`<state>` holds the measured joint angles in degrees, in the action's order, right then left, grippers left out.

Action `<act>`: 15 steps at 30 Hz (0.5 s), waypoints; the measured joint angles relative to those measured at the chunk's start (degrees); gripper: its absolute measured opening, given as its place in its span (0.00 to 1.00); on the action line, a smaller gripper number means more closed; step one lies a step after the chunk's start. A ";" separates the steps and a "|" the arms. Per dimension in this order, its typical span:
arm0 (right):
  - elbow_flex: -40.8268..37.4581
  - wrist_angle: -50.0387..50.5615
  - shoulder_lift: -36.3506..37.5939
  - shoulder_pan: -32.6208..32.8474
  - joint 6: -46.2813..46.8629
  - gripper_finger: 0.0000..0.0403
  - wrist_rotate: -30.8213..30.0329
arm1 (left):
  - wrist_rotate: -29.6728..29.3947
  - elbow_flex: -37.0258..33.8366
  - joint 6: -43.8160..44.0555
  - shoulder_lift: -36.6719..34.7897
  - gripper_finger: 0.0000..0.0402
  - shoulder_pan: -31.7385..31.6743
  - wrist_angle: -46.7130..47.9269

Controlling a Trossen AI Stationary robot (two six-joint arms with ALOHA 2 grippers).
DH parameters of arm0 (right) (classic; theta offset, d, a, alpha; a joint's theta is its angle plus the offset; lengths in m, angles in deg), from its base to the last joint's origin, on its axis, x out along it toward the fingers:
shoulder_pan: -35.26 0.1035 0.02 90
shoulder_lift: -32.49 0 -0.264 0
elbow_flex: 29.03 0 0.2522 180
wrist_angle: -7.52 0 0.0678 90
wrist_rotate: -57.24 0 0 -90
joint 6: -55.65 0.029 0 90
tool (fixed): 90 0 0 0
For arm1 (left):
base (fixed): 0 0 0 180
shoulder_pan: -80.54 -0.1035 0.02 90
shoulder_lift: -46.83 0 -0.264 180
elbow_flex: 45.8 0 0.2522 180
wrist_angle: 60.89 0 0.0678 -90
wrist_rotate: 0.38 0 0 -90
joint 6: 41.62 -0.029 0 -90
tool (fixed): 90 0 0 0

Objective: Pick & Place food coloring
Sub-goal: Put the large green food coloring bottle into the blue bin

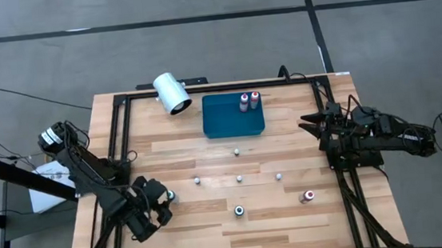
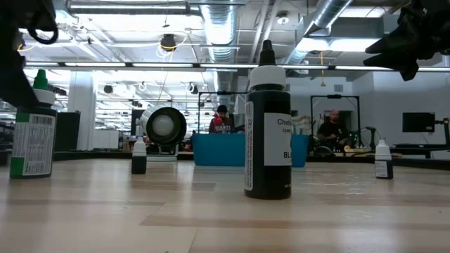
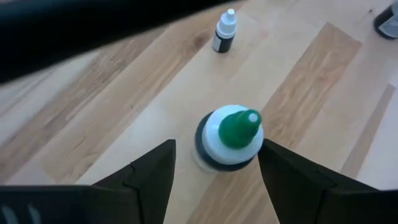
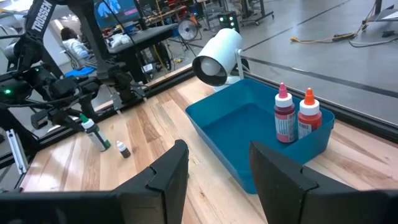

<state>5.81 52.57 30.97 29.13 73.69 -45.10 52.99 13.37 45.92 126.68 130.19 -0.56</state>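
Observation:
My left gripper (image 3: 217, 144) is open near the table's near-left corner (image 1: 164, 201). It points down, with a finger on each side of an upright green-topped food coloring bottle (image 3: 231, 138) and a gap showing on both sides. Two red-topped bottles (image 4: 292, 118) stand in the blue tray (image 1: 225, 120) at the far edge. Another red-topped bottle (image 1: 308, 197) stands on the wood near the right. My right gripper (image 4: 219, 148) is open and empty above the table's right edge (image 1: 311, 124), facing the tray.
A white cylinder (image 1: 172, 92) lies left of the tray. Several small dark bottles (image 1: 239, 179) are scattered over the table's middle, and one (image 1: 239, 211) stands close to the near edge. A black frame (image 1: 117, 129) runs along the table's sides. People sit in the room behind.

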 joint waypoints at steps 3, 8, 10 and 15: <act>0.00 -0.01 0.00 0.00 0.00 0.39 0.00 | 0.02 0.01 -1.09 0.00 0.55 -0.79 -1.32; 0.00 0.00 -0.01 0.00 0.00 0.40 0.00 | -0.07 0.00 -2.65 0.00 0.55 -1.03 -2.77; 0.00 0.00 -0.02 0.00 0.00 0.39 0.00 | -0.08 0.02 -2.70 0.00 0.55 -1.11 -2.74; 0.00 0.00 -0.01 0.00 0.00 0.39 0.00 | -0.12 0.02 -3.04 0.00 0.55 -2.02 -2.82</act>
<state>5.81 52.57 30.96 29.13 73.69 -45.10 52.87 13.39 42.88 126.68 128.18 -3.39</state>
